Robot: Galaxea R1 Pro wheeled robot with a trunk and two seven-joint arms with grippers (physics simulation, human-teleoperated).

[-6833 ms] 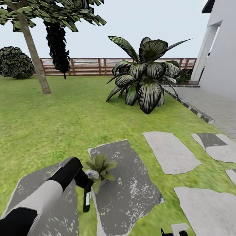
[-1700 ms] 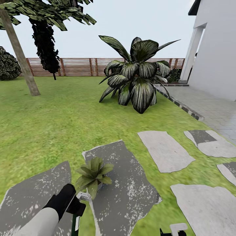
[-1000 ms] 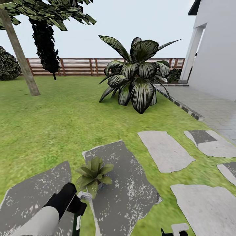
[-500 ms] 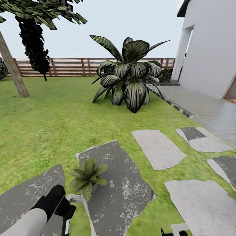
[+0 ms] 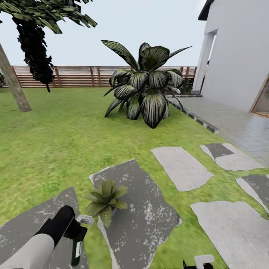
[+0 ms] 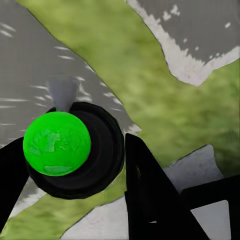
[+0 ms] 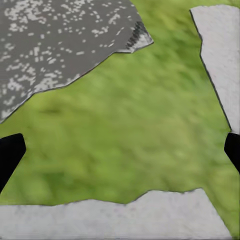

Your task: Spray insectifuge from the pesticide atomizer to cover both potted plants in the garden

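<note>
Striped-leaf plant before white house.

One potted plant stands just beyond the left pincer, which carries one pesticide atomizer. Six stepping stones lie in the lawn around them. Farther off are one big striped-leaf plant, one tree trunk and one slatted fence.

Our left arm has a smooth pale grey-white forearm shell that runs into a matte black round wrist sleeve and a black left hand. In the left wrist view its fingers are flat black wedges with angular edges. Our right hand shows a small white block on black, and its fingertips are plain black
</note>
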